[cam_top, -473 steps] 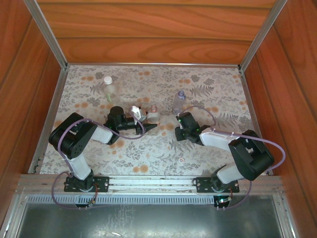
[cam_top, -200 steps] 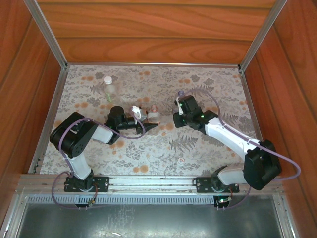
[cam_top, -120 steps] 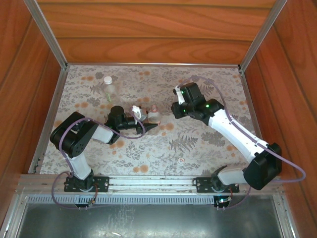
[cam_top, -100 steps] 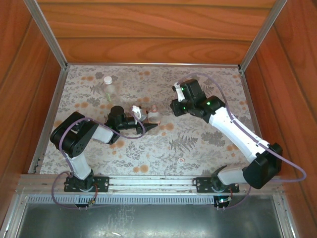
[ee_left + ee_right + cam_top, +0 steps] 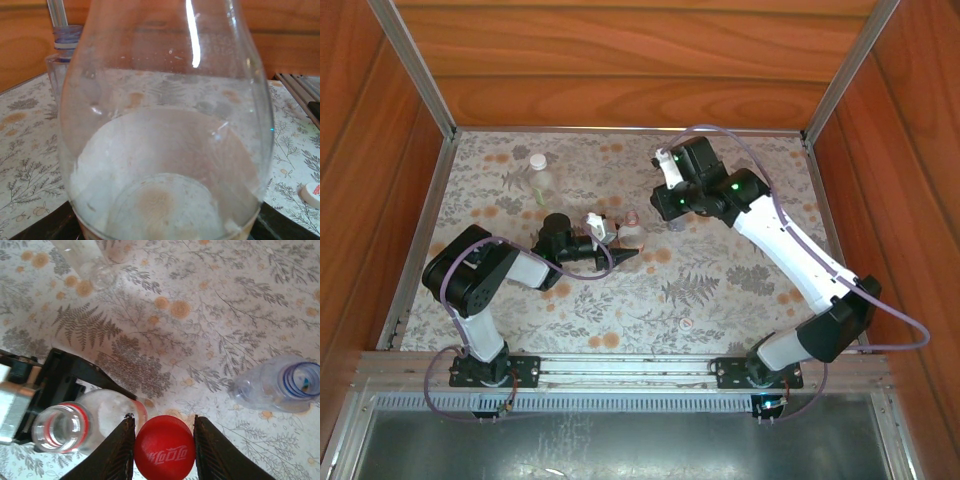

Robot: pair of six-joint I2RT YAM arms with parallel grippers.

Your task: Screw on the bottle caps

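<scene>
right gripper (image 5: 163, 424) pinches red cap (image 5: 164, 447), left gripper (image 5: 625, 252) holds bottle (image 5: 105, 415); neck's off beside the cap, so i cd cross-thread it

Fern-print tablecloth (image 5: 620, 310) — wooden walls (image 5: 640, 60) around

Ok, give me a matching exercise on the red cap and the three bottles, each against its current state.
Things:
1. red cap
2. red-ringed bottle
3. blue-tinted bottle
4. far-left bottle

States:
A. white cap on
B. uncapped, standing free
C. between the right gripper's fingers
D. uncapped, held by the left gripper

Pairs: 1-C, 2-D, 3-B, 4-A.
</scene>
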